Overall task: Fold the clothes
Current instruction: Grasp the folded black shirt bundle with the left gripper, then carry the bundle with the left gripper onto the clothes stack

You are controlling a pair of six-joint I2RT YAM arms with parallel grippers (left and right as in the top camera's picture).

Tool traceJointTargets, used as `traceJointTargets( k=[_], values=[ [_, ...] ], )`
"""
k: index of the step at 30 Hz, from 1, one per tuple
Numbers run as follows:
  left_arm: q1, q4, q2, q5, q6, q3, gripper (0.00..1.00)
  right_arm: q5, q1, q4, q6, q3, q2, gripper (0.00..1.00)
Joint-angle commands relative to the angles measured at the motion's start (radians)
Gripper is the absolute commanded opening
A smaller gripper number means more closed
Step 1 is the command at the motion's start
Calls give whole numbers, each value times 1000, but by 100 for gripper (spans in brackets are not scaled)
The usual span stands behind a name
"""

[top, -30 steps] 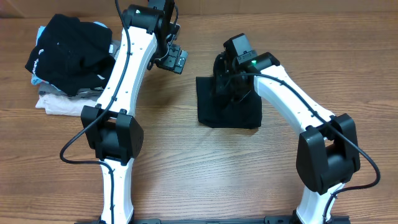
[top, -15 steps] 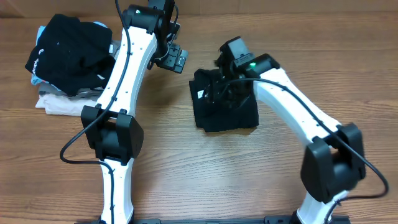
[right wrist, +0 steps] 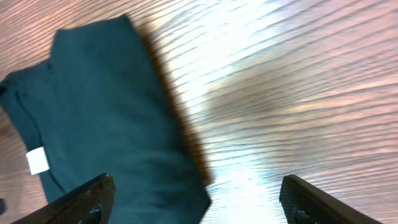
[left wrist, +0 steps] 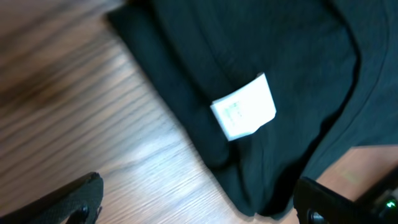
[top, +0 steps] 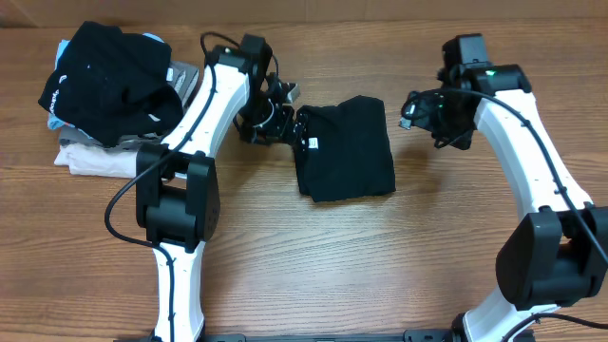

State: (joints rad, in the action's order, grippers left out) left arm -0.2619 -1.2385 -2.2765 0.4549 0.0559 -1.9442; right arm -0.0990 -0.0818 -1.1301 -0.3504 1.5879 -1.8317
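One black garment [top: 344,147] is lying folded; the pile [top: 104,90] at ten o'clock is waiting. The left end effector [top: 277,122] and right end effector [top: 418,108] are gaping wide, empty.

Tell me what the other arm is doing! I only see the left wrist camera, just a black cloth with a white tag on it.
Observer: The right tool hangs open, off to the right of the black cloth, not touching it.
Operator: Is the cloth all folded up?
Observer: From overhead it looks folded into a rough rectangle, lying flat on the table.
Operator: Are there more clothes?
Observer: Yes, a pile of clothes sits at the far left, with a black one on top.
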Motion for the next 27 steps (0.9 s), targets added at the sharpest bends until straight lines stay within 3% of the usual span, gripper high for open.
traceJointTargets(
  k=[1,13,18,19,20,21,22,23,25,27],
  values=[
    [-8,81,6,143,-79,90,100,9,24,-3,18,18,16,89],
    [-48,334,6,140,-303,236,100,9,32,-2,17,17,16,90],
    [-114,380,6,60,-387,242,93,9,32,-1,17,17,16,91],
    [-127,383,6,30,-409,242,86,10,32,-2,17,17,16,91],
    [-136,383,6,10,-421,242,73,10,32,-2,17,17,16,91],
    [-150,385,6,-16,-434,242,49,13,32,-2,17,17,16,91],
    [-153,386,6,-25,-439,242,45,13,32,-2,17,17,16,91],
    [-163,391,6,-43,-439,242,26,13,32,-2,17,17,16,92],
    [-164,396,6,-60,-438,242,4,13,32,-2,17,17,16,93],
    [-159,403,6,-63,-438,240,4,28,32,-2,17,17,16,94]
  ],
)
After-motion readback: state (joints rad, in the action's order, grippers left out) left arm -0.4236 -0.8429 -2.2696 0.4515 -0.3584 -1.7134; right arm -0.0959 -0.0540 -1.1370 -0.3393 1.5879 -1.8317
